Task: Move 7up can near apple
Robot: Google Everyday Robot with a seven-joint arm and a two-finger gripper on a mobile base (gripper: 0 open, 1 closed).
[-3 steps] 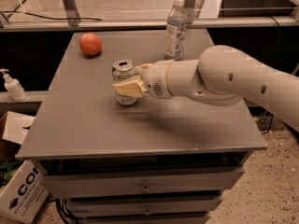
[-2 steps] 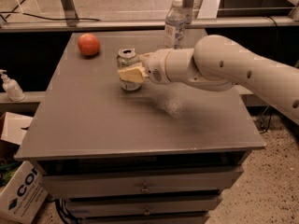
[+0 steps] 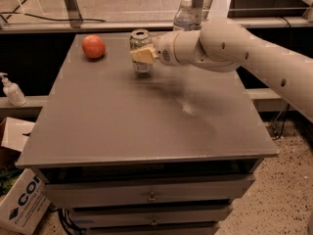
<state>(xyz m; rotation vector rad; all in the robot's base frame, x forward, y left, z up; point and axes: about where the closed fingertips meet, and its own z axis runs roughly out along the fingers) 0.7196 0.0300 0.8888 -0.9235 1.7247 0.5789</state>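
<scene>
The 7up can (image 3: 141, 42) is a small silvery can with a pull-tab top, upright near the far middle of the grey table (image 3: 122, 121). My gripper (image 3: 142, 56) reaches in from the right and is shut on the can, its pale fingers (image 3: 143, 55) wrapped across the can's middle. The can's base is close to the table; I cannot tell if it touches. The apple (image 3: 93, 46), round and orange-red, sits at the table's far left, about a can's width or two left of the can.
A clear plastic bottle with a white cap (image 3: 184, 14) stands at the far edge behind my arm. A white pump bottle (image 3: 11, 90) stands on a ledge to the left. A cardboard box (image 3: 22, 199) lies on the floor at lower left. Drawers are below the tabletop.
My gripper has carried the can away from the table's middle toward the far edge, nearer to the apple.
</scene>
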